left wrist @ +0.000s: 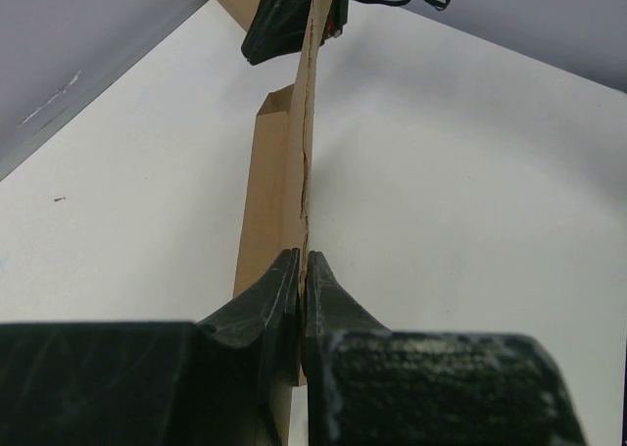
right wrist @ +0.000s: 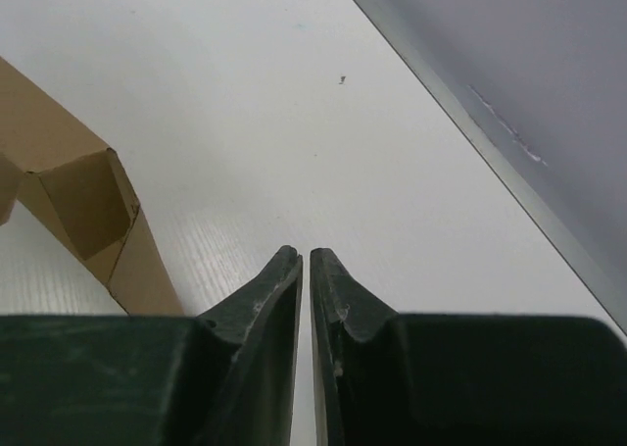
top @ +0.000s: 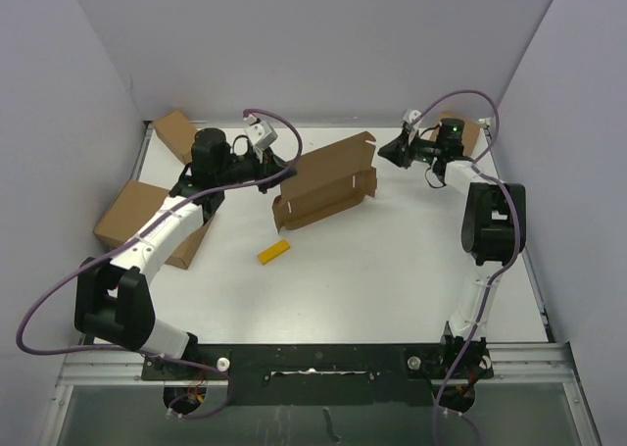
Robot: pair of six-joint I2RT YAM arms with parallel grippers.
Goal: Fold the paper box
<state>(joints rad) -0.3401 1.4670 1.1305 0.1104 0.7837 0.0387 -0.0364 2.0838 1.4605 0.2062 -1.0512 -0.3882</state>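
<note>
One paper box [top: 328, 186], brown corrugated, just past table centre toward 12 o'clock. It is half-formed and not closed: long panels stand up off the surface, and the front one shows slots. The long axis runs roughly 8 to 2 o'clock.

My left claw [top: 279, 174] is at the box's 9 o'clock end. It is clenched on a cardboard edge. In the left wrist view, both fingertips [left wrist: 286, 274] pinch the thin panel, which runs straight away from me, edge-on and upright.

My right claw [top: 389, 154] is at the box's 2 o'clock end, just beside it. From above I can't tell whether it touches. In the right wrist view, the claw [right wrist: 306, 262] is all but closed, with a thin slit between the tips and nothing in it. White table is ahead of it, and a folded box corner [right wrist: 83, 206] sits off at 9 o'clock, clear of the fingers.

One small yellow block [top: 274, 252] lies flat at the box's 7 o'clock, apart from it and untouched.

There are three other brown cardboard pieces. One [top: 174, 130] is at the far-left corner, about 10 o'clock. One [top: 132, 216] is at the left edge, at 9 o'clock, partly under my left arm. One [top: 468, 132] is at 2 o'clock, behind my right wrist.

There are two purple cables, one looping off the left arm [top: 44, 314] and one arching over the right [top: 470, 96].

One white table [top: 392, 270], grey walls on three sides.
</note>
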